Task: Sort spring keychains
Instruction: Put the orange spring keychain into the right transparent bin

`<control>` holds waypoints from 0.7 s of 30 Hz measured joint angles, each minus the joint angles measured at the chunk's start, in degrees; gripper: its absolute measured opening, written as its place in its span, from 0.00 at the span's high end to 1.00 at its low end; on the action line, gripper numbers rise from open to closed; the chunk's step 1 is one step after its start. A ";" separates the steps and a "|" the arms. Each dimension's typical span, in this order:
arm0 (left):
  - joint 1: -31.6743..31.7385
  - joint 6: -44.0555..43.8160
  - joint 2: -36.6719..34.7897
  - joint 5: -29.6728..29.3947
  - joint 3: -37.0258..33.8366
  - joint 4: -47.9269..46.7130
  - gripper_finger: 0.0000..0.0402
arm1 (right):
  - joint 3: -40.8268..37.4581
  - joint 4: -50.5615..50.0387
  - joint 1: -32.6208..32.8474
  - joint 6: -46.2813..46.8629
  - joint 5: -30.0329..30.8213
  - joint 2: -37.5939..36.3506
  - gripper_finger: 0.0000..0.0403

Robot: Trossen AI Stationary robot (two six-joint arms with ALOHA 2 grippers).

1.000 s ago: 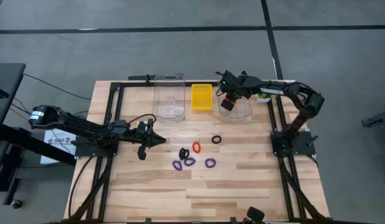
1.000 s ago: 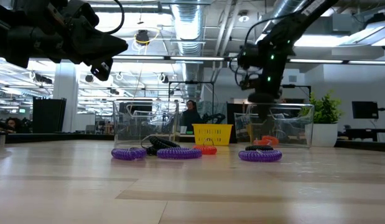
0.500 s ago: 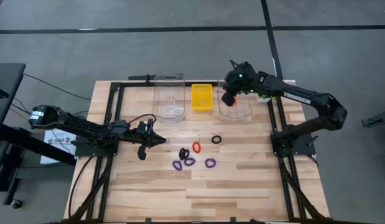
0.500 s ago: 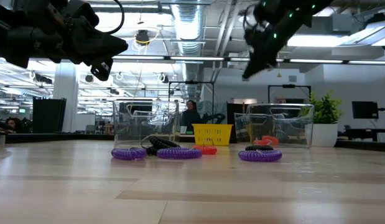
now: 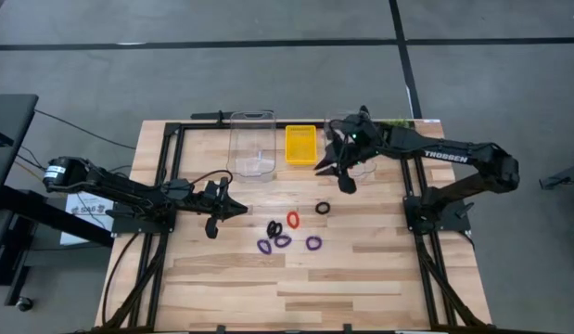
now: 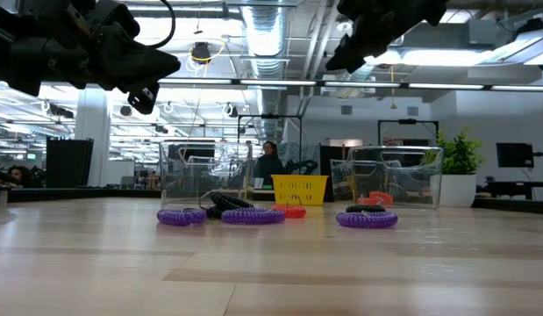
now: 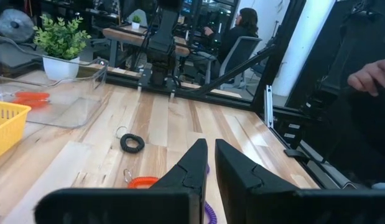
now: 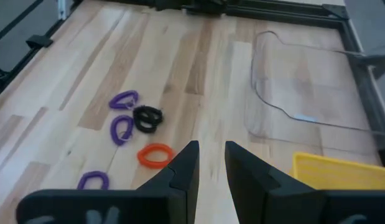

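Six spring keychains lie flat on the wood at mid-table: a black one (image 5: 323, 208), an orange-red one (image 5: 293, 220), another black one (image 5: 274, 227) and three purple ones (image 5: 283, 240). More orange-red ones (image 6: 376, 199) lie inside the right clear bin (image 5: 365, 165). My right gripper (image 5: 331, 176) hangs high over that bin's near side, slanting down toward the loose keychains, open with nothing between its fingers (image 8: 211, 155). My left gripper (image 5: 242, 210) is shut and level, left of the keychains and above the table, holding nothing (image 7: 211, 149).
A second clear bin (image 5: 251, 144) and a yellow tray (image 5: 300, 145) stand side by side along the far edge, left of the right bin. Black frame rails border the table. A person's hand (image 7: 372, 74) shows beyond the table's edge.
My right gripper has risen out of the right clear bin and swung toward the table's near edge and the loose keychains. It has rolled and tipped from pointing down to a slant. Its fingers keep the same gap. The keychains have not moved.
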 joint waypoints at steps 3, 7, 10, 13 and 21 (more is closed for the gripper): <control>0.00 -0.02 0.02 0.00 0.00 0.00 0.93 | 0.00 -0.07 1.30 0.02 0.10 0.00 0.83; 0.00 -0.02 0.02 0.00 0.00 0.01 0.93 | 0.00 -0.07 3.39 0.75 0.10 0.01 0.83; 0.00 -0.02 0.01 -0.01 0.00 0.02 0.93 | 0.00 -0.07 5.01 1.77 0.10 0.02 0.83; 0.00 -0.02 0.02 0.00 0.00 0.02 0.93 | -1.03 0.79 6.72 1.95 0.08 0.27 0.83; 0.00 -0.04 0.01 0.00 0.00 0.02 0.93 | -6.01 3.67 10.11 5.16 0.10 5.67 0.83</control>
